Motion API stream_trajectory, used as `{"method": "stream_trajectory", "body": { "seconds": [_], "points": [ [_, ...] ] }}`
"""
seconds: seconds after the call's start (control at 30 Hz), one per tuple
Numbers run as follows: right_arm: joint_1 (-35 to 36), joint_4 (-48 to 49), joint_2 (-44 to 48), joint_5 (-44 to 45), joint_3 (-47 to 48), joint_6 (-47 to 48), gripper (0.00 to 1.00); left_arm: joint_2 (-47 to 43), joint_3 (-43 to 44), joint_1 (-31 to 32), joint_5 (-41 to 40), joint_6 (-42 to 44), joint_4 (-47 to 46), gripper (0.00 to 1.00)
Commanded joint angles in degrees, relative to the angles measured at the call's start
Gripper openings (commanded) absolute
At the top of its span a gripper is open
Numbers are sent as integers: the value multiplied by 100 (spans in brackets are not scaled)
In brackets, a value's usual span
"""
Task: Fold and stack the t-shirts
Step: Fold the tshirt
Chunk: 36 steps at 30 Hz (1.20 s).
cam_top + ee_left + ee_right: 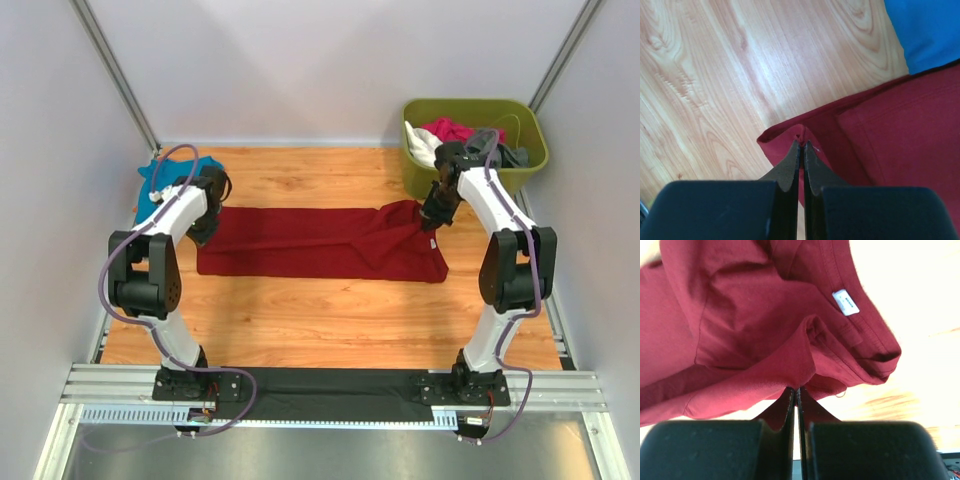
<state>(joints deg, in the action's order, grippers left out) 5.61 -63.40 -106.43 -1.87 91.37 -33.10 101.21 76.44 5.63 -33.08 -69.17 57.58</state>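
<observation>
A dark red t-shirt (320,243) lies stretched in a long band across the middle of the wooden table. My left gripper (203,226) is shut on its left edge, where a small fold of red cloth (802,134) is pinched between the fingertips. My right gripper (432,218) is shut on the shirt's right end, lifting the cloth (765,340) near the collar with its white label (845,302). A teal-blue t-shirt (160,185) lies at the far left, partly behind the left arm; its corner (930,30) shows in the left wrist view.
An olive-green bin (474,145) at the back right holds pink, white and dark grey garments. White walls close in the table on three sides. A black panel (330,392) lies between the arm bases at the near edge.
</observation>
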Motion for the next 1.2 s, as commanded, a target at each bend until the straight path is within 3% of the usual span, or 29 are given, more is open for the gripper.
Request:
{"method": "stream_trajectory", "body": {
  "seconds": [0.0, 0.9, 1.0, 1.03, 1.07, 1.1, 1.13, 1.17],
  "points": [
    [-112, 20, -35, 178, 328, 120, 0, 118, 309, -27, -287, 52, 95, 0],
    [-174, 609, -975, 486, 407, 348, 0, 1199, 1179, -35, -629, 501, -98, 0],
    [-165, 522, -1029, 468, 574, 410, 0, 1208, 1241, -35, -612, 483, 51, 14],
    [-174, 478, -1020, 468, 696, 427, 4, 1104, 1233, -35, -594, 509, 34, 34],
    [-165, 451, -1002, 459, 741, 445, 7, 1033, 1163, -35, -559, 605, -10, 43],
    [-165, 416, -915, 416, 776, 471, 14, 937, 1110, -35, -542, 641, -106, 58],
    [-165, 398, -862, 363, 794, 471, 20, 701, 1049, -35, -507, 702, -150, 64],
    [-156, 389, -792, 267, 777, 454, 35, 568, 935, -27, -428, 790, -194, 69]
  ]
}}
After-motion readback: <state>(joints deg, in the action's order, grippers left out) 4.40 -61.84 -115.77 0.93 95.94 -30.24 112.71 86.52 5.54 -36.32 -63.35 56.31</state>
